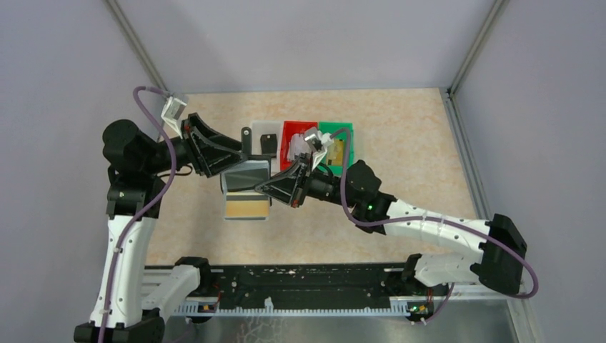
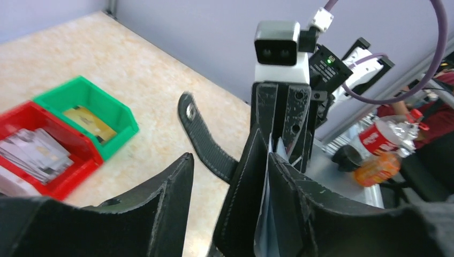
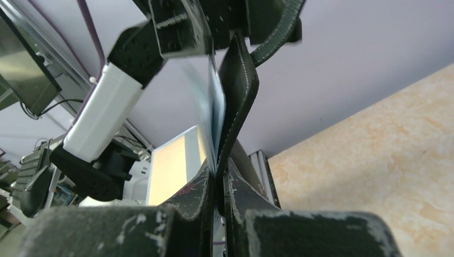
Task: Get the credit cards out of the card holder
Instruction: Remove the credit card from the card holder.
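Card holder (image 2: pixel 243 182) sits between the two grippers over the middle of the surface (image 1: pixel 400 143).
Three bins stand in a row at upper centre of the top view: white (image 1: pixel 259 127), red (image 2: pixel 80 174) and green (image 2: pixel 120 131). The red bin holds a pile of grey cards (image 2: pixel 35 152) and the green bin holds a gold card (image 2: pixel 91 123). The left gripper (image 1: pixel 243 156) has its jaws apart around the holder, with a clear gap on one side. The right gripper (image 3: pixel 217 176) has its jaws closed on the holder's black flap, and a silvery grey card (image 3: pixel 211 112) lies edge-on against it. At centre of the top view a grey card face (image 1: pixel 246 175) and a tan one (image 1: pixel 246 207) show under the grippers; whether they rest on the surface I cannot tell. The holder's strap (image 2: pixel 201 134) sticks out free.
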